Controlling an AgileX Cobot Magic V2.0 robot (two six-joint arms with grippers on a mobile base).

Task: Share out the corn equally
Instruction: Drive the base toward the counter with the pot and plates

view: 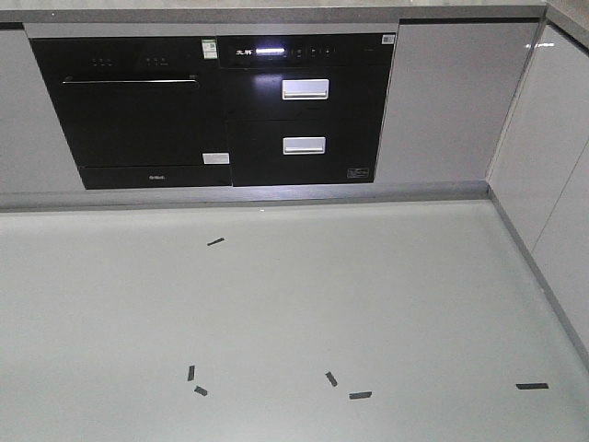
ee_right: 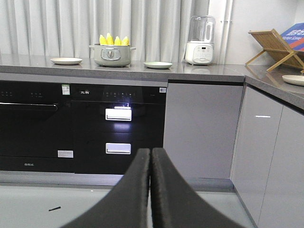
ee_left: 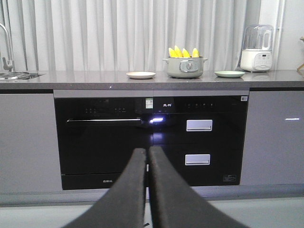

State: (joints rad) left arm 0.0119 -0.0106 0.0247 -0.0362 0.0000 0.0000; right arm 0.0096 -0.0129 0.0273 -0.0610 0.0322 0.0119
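Note:
Several yellow corn cobs (ee_left: pixel 183 52) stand upright in a grey-green pot (ee_left: pixel 185 67) on the grey counter (ee_left: pixel 95 77), far ahead of both arms. The same corn (ee_right: pixel 113 40) and pot (ee_right: pixel 112 55) show in the right wrist view. A white plate (ee_left: pixel 141 75) lies left of the pot and a pale green plate (ee_left: pixel 229 73) lies right of it. My left gripper (ee_left: pixel 147 151) is shut and holds nothing, low in front of the black oven. My right gripper (ee_right: pixel 151 152) is also shut and holds nothing. Neither gripper shows in the front view.
A black oven (view: pixel 129 110) and drawer unit (view: pixel 304 110) fill the cabinet front. Black tape marks (view: pixel 215 242) dot the pale floor. A blender (ee_right: pixel 200 40) stands on the counter, a wooden rack (ee_right: pixel 275 47) and another plate (ee_right: pixel 294 80) on the right side counter. A sink tap (ee_left: pixel 5 47) is at far left.

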